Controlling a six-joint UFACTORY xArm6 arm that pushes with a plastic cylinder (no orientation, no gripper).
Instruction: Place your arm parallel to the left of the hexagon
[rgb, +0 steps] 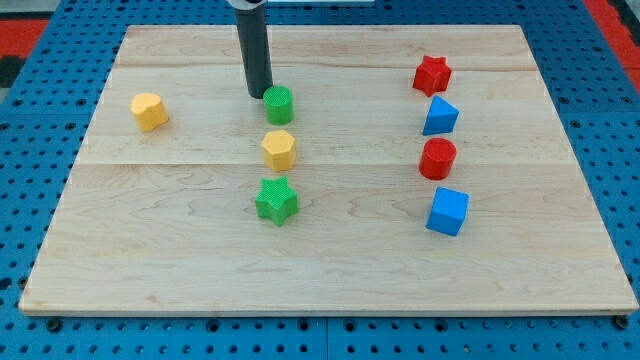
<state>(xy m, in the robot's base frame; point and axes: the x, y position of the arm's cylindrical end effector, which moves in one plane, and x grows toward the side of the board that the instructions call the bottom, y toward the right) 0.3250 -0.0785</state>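
The yellow hexagon (279, 149) lies near the board's middle. My tip (259, 95) is the lower end of a dark rod coming down from the view's top. It rests on the board just left of the green cylinder (279, 105), close to touching it. The tip is above the hexagon and slightly to its left. A green star (276, 201) lies just below the hexagon.
A yellow heart-like block (149, 111) sits at the view's left. On the right stand a red star (432, 75), a blue triangular block (439, 117), a red cylinder (437, 159) and a blue cube (447, 211). The wooden board (150, 250) lies on a blue pegboard.
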